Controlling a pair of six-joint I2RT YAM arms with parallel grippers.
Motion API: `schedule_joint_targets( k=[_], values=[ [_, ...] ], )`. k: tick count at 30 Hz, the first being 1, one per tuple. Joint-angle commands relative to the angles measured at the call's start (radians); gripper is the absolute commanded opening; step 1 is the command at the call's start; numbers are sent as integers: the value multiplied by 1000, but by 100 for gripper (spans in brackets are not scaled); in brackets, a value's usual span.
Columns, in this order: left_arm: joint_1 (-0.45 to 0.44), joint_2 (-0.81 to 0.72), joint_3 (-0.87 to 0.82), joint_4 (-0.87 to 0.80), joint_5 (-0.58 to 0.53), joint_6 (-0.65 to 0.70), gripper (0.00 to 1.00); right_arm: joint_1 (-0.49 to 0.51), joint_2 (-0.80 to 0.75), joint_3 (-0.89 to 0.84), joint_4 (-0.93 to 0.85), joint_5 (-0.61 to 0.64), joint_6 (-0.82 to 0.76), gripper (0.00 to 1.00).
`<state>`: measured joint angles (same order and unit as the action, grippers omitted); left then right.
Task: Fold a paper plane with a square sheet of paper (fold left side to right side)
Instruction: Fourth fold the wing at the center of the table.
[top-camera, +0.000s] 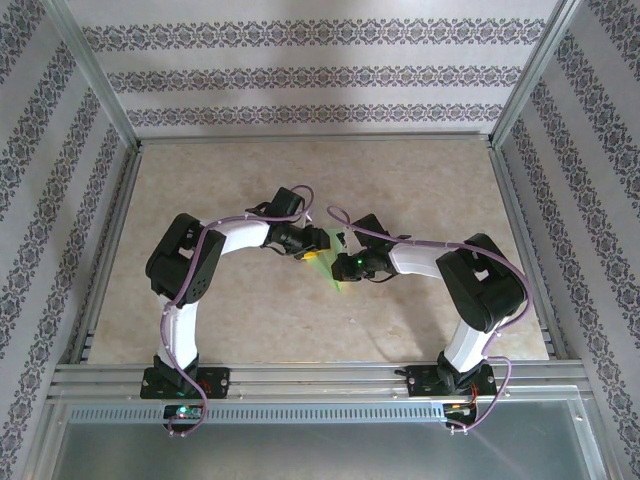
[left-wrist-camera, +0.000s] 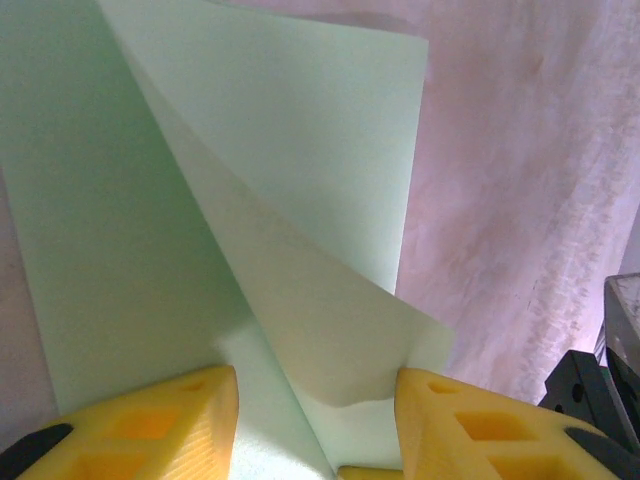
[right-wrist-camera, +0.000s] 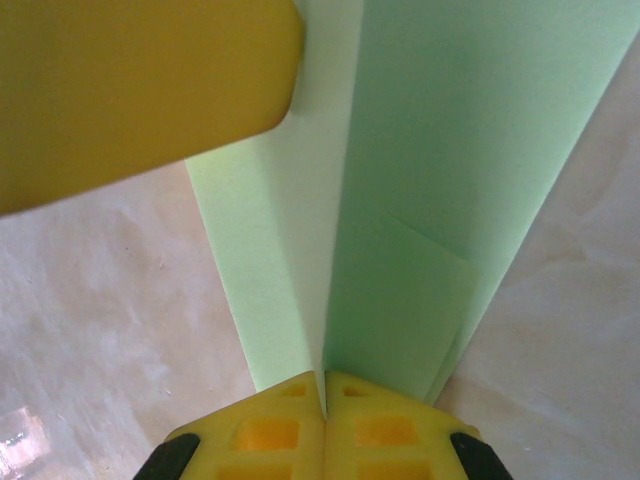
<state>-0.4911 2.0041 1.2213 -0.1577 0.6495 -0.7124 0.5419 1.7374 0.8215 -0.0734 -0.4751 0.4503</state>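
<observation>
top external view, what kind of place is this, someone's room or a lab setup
Most likely a purpose-built robot test booth, not a lived-in room: an aluminium frame holds wallpapered panels around a marble-look tabletop, and the left arm and right arm are bolted to a rail at its near edge.

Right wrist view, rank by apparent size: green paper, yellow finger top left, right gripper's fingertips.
1. Light green folded paper
2. Yellow plastic finger top left, nearness inflates it
3. Right gripper's yellow fingertips
</observation>
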Motion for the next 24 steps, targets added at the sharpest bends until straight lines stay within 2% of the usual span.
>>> schedule_joint_targets(
  k=[1,7,24],
  values=[
    [-11,36,30,-72,-31,22,46,-11,28,-12,-8,-6,12,0],
    [-11,56,40,-111,-50,38,46,-12,25,-7,-1,-21,17,2],
    [-11,60,24,-108,-47,44,46,-37,-58,33,-17,-82,33,25]
  ],
)
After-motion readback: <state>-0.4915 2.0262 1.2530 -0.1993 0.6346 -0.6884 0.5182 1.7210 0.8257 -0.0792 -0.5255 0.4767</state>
